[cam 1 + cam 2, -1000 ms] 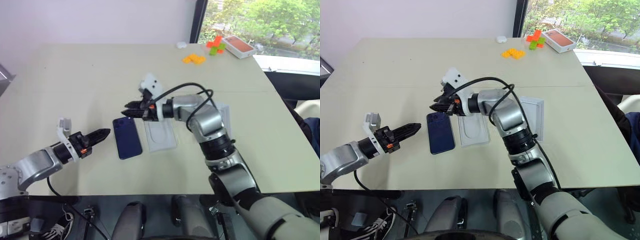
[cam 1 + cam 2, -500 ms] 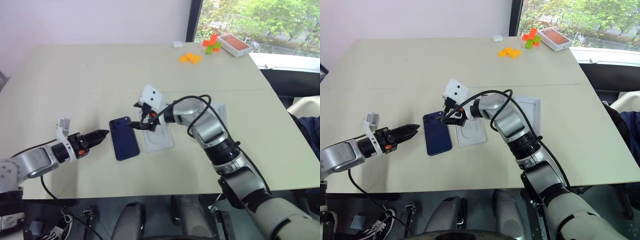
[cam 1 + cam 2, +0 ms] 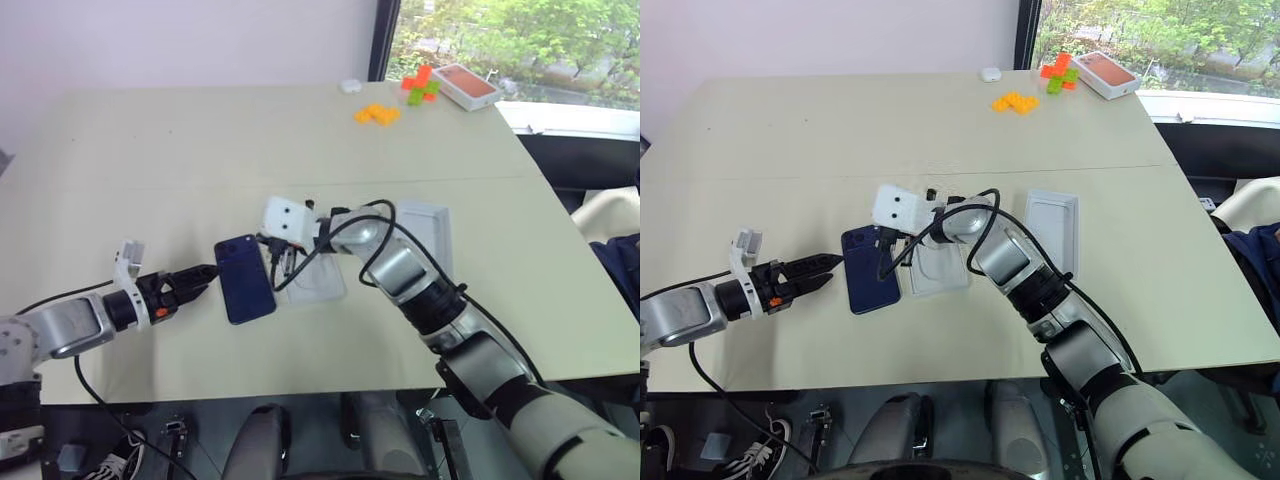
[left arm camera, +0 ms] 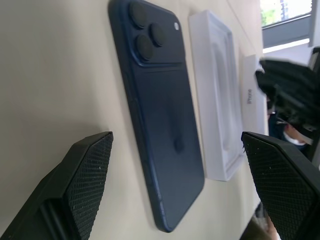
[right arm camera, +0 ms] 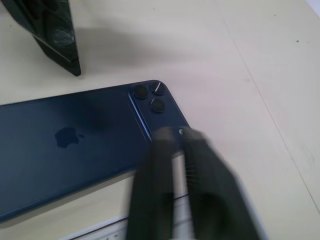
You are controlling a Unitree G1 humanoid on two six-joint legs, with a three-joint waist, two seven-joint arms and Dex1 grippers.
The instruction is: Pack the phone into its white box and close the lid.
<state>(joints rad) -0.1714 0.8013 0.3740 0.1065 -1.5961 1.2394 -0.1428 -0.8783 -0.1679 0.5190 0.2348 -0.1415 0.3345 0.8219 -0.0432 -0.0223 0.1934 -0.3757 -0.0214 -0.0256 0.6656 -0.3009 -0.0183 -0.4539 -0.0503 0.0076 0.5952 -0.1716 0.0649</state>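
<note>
Here we see the phone [image 3: 246, 278] lying flat on the table [image 3: 150, 160]. Our left gripper [image 3: 203, 276] stands spread wide just beside it. Our right gripper [image 5: 176, 145], fingers pressed together, sits at its camera corner.

The phone [image 3: 869, 270] lies face down on the pale surface [image 3: 790, 150], with a white insert [image 3: 938, 268] just beside it and another white box part [image 3: 1052, 230] further right. The right gripper [image 3: 883, 262] is above the phone's right edge, near its far end. The left gripper [image 3: 812, 271] points at the phone's left edge, fingers [image 3: 823, 262] spread. Orange and green blocks [image 3: 1018, 102] and an orange-topped box [image 3: 1107, 74] sit at the far edge
</note>
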